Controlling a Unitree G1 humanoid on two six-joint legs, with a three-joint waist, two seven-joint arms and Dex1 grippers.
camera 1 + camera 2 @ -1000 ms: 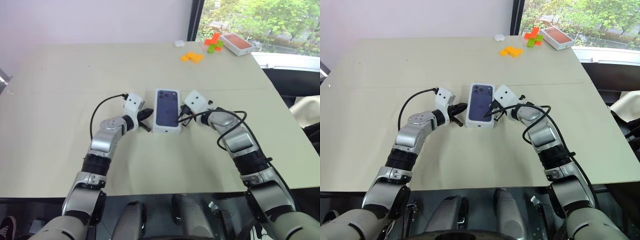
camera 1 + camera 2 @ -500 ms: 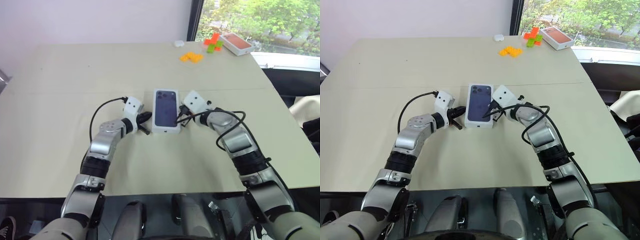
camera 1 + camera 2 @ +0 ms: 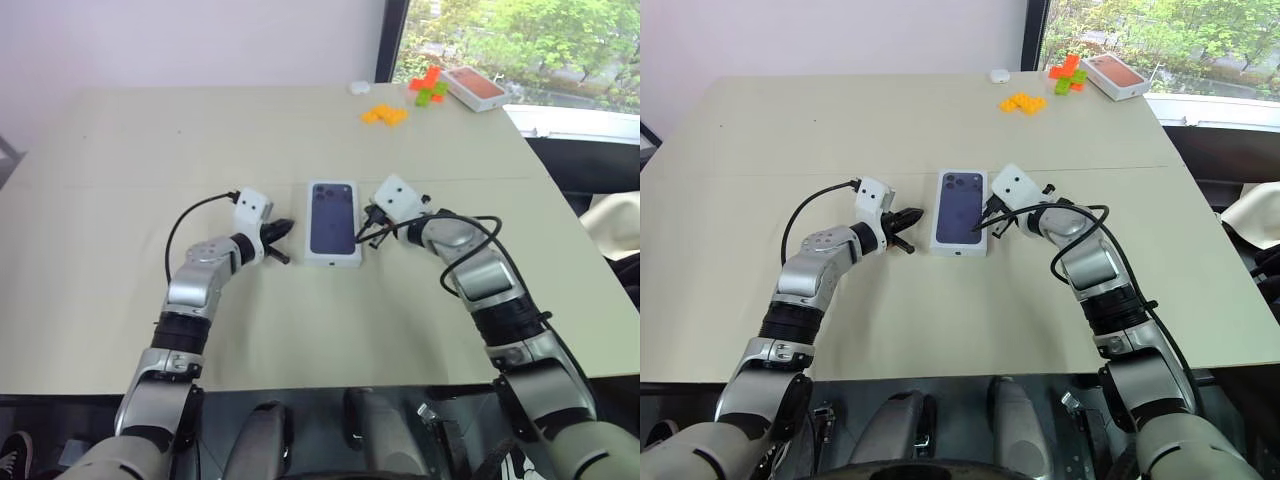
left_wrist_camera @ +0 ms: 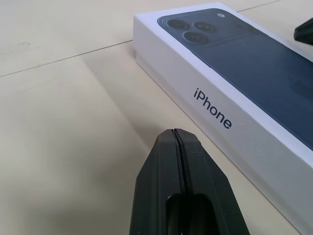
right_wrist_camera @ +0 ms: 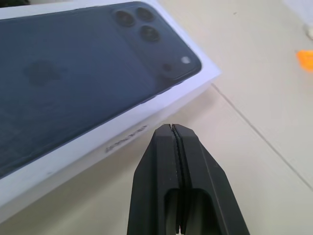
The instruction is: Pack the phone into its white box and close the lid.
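With its lid (image 3: 333, 219) on, the white box (image 3: 334, 258) lies mid-frame on the desk (image 3: 120, 180), long axis running up the picture, between the left gripper (image 3: 279, 238) and right gripper (image 3: 368, 232), both pinched shut, empty, about equally near.

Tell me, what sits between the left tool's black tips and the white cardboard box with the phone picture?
Nothing: in the left wrist view, bare beige table separates the left tool from the box.
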